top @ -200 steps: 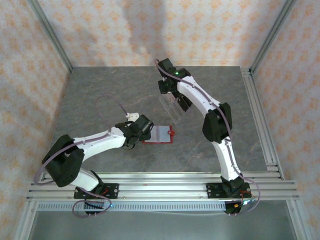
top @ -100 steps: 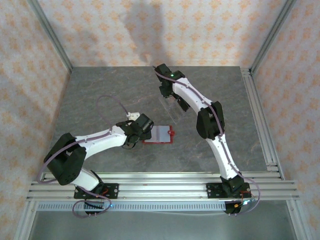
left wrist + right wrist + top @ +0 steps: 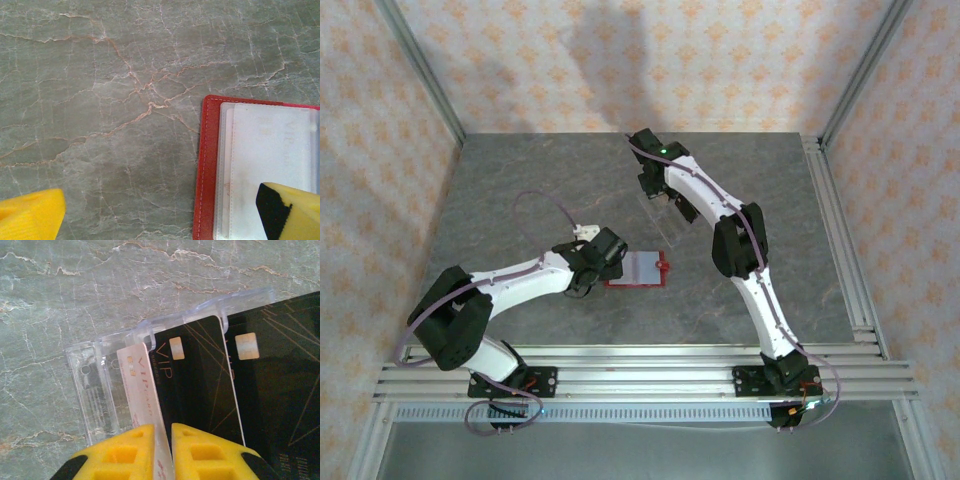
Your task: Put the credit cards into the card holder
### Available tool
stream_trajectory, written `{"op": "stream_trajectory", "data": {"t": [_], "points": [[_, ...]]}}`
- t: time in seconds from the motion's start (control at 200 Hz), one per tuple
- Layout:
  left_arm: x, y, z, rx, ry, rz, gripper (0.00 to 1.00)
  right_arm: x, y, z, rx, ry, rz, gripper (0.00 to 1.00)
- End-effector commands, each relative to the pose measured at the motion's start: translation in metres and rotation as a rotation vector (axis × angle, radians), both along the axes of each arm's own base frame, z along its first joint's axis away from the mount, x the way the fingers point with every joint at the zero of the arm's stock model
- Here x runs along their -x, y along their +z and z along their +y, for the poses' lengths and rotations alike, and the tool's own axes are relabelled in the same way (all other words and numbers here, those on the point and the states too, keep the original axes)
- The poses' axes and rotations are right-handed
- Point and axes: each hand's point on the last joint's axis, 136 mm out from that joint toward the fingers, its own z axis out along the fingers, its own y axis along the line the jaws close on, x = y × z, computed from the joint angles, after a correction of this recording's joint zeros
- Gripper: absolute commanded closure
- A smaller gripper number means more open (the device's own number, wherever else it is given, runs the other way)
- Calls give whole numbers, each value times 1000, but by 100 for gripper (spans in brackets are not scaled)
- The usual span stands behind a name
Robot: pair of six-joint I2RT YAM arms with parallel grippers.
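Right fingers [image 3: 125, 447] stand narrow, closing around the near edge of a pale credit card [image 3: 141, 385] at the left end of the clear stand [image 3: 92, 385], with black cards [image 3: 200, 380] just beside it. Left fingers [image 3: 30, 215] are spread wide, and one overhangs the open red card holder [image 3: 206, 170] at frame lower right. The grey marbled bench [image 3: 100, 100] lies bare to the holder's left. Patterned walls [image 3: 620, 60] enclose the bench.

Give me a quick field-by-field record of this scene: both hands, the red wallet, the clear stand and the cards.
left hand: open, fingers spread wide, one fingertip over the wallet
flat red wallet: lying open on the grey marbled table, with a sleeved pale card inside
right hand: closing on a pale whitish card
clear plastic stand: holds the whitish card and two black cards with gold lines
task state: whitish card not yet gripped, still in the stand
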Motion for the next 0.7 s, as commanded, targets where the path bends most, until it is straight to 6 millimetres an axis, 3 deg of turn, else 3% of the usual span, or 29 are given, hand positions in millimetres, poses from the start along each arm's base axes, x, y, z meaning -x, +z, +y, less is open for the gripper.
{"op": "stream_trajectory", "data": {"t": [0.0,0.37,0.696], "points": [[-5,4,3,-22,9,-3,0,2,-4,-2,6,2,28,89],[-7,5,2,-26,5,-5,1,2,4,0,-23,13,31,100],[-8,9,2,-33,4,-11,0,6,63,13,-174,31,-26,100]]}}
